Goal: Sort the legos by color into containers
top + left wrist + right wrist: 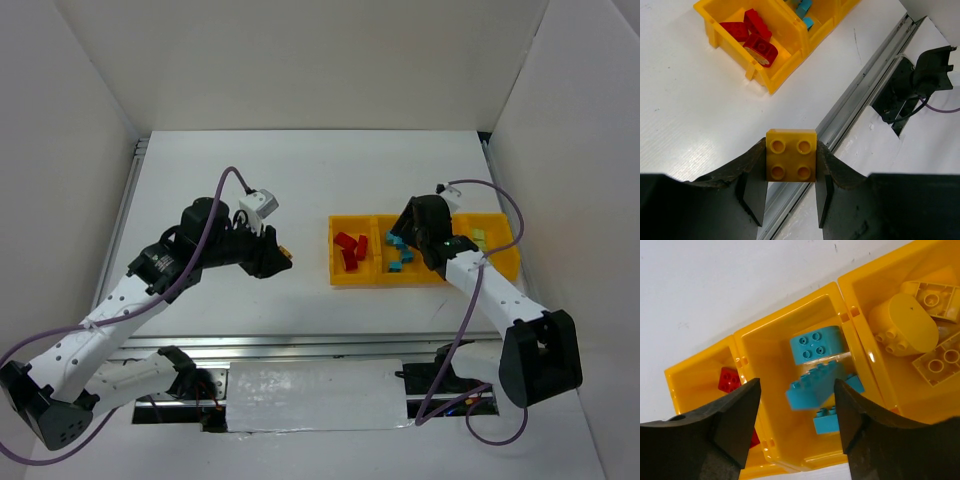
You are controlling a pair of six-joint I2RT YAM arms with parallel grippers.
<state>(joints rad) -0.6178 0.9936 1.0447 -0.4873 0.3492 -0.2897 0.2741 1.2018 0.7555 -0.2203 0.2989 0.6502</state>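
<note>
My left gripper (283, 255) is shut on an orange-yellow two-by-two brick (791, 155), held above the table left of the yellow tray (390, 283). My right gripper (418, 238) hangs open over the tray's second compartment (780, 322). A blurred teal brick (817, 385) lies between its fingers, touching neither, above three more teal bricks (815, 345). Red bricks (350, 250) fill the first compartment and also show in the left wrist view (752, 32). Orange-yellow bricks (902, 325) lie in the third. Pale green bricks (478, 238) lie in the fourth.
A metal rail (300, 345) runs along the table's near edge, with cables and the arm bases below it. White walls enclose the table on three sides. The right arm's forearm (490, 290) crosses the tray's right end.
</note>
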